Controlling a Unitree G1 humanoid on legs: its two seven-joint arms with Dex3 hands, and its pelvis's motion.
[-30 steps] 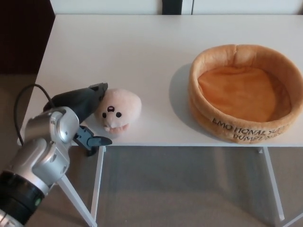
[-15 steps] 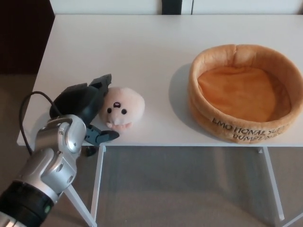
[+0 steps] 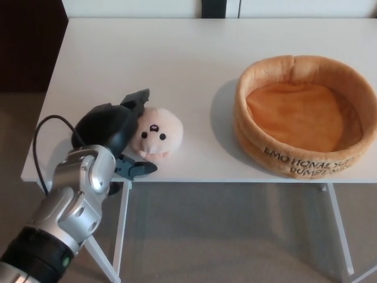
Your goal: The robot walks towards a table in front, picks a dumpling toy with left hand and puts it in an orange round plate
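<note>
A pale pink dumpling toy (image 3: 158,132) with a small face lies near the front left edge of the white table (image 3: 165,65). My left hand (image 3: 118,132) is against its left side, fingers apart. One finger (image 3: 136,100) reaches along the toy's far side and the thumb (image 3: 135,169) lies at its near side by the table edge. The toy rests on the table. The orange round plush plate (image 3: 303,115), with dark lettering on its wall, sits at the right of the table and holds nothing. My right hand does not show.
The table's front edge runs just under the toy and the plate. White table legs (image 3: 121,224) stand over a grey floor. A black cable (image 3: 47,127) loops from my left forearm. A dark opening lies at the far left.
My left hand has moved forward and to the right, its fingers coming around the toy. The toy has shifted slightly to the right and further onto the table.
</note>
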